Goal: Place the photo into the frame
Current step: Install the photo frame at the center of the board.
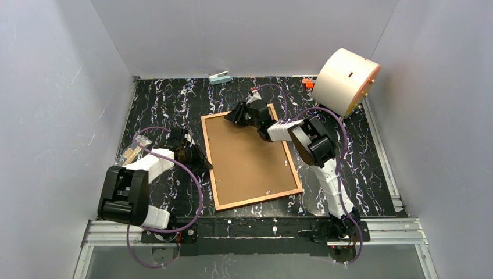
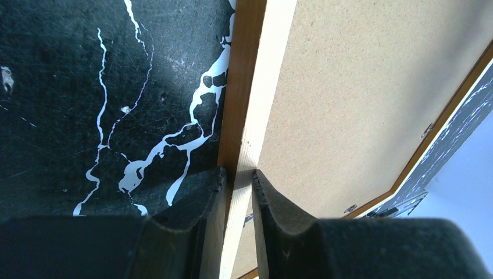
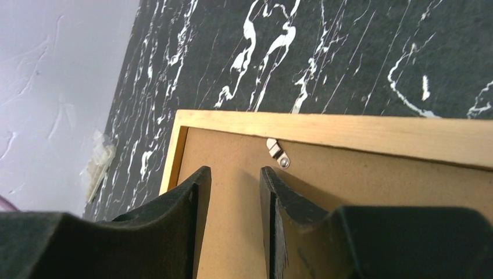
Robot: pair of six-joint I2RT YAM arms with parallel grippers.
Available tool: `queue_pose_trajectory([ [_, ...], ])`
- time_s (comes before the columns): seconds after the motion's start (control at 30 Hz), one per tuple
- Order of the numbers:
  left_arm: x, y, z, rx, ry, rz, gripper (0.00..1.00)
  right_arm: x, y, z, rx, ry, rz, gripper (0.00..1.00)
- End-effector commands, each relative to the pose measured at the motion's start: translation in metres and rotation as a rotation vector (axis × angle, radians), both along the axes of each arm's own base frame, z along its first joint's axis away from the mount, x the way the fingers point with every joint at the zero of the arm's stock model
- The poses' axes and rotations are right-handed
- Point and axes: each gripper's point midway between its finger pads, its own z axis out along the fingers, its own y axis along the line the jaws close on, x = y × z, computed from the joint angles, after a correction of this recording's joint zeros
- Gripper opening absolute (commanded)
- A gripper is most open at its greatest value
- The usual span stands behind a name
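The frame (image 1: 258,199) lies flat in the middle of the bench (image 1: 168,104) with its back upward, turned a little out of square, and the brown backing board (image 1: 247,154) sits inside its rails. The photo shows in no view; if it lies under the board, I cannot confirm it. The left gripper (image 1: 197,158) is at the frame's left rail, and in its wrist view the fingers (image 2: 197,203) stand one on each side of this rail with only a narrow gap. I cannot tell whether they really pinch it or only straddle it. The right gripper (image 3: 232,170) hovers over the far end of the board, its fingers (image 3: 186,203) a little apart with nothing between them, just beside a small metal turn clip (image 3: 278,154) on the far rail. I judge the step in hand to be work on this clip. To do it well, the right fingers should come down beside the clip and push its free end sideways, not press hard on the board. The left arm should only steady the rail, because the frame looks light and may slide on the smooth bench. The frame itself is thin wood, orange-brown on its outer side (image 2: 244,70) and paler on its back face (image 3: 349,131).
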Motion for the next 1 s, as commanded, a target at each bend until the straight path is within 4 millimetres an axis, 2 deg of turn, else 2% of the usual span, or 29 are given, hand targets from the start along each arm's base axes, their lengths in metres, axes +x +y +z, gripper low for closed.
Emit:
queue_pose_trajectory([
  [0.0, -0.023, 0.017, -0.023, 0.102, 0.097, 0.003, 0.20, 0.015, 0.002, 0.017, -0.098, -0.043, -0.072, 0.45],
  [0.33, -0.024, 0.018, -0.026, 0.108, 0.103, 0.001, 0.20, 0.023, 0.013, 0.004, -0.253, -0.058, -0.125, 0.45],
  [0.63, -0.024, 0.017, -0.025, 0.102, 0.099, 0.002, 0.20, 0.030, -0.001, -0.003, -0.344, -0.047, -0.227, 0.44],
  [0.83, -0.023, 0.017, -0.025, 0.102, 0.098, 0.004, 0.20, 0.021, 0.016, 0.009, -0.286, -0.102, -0.124, 0.44],
  [0.97, -0.023, 0.017, -0.024, 0.103, 0.101, 0.006, 0.20, 0.023, 0.017, 0.005, -0.304, -0.100, -0.125, 0.45],
])
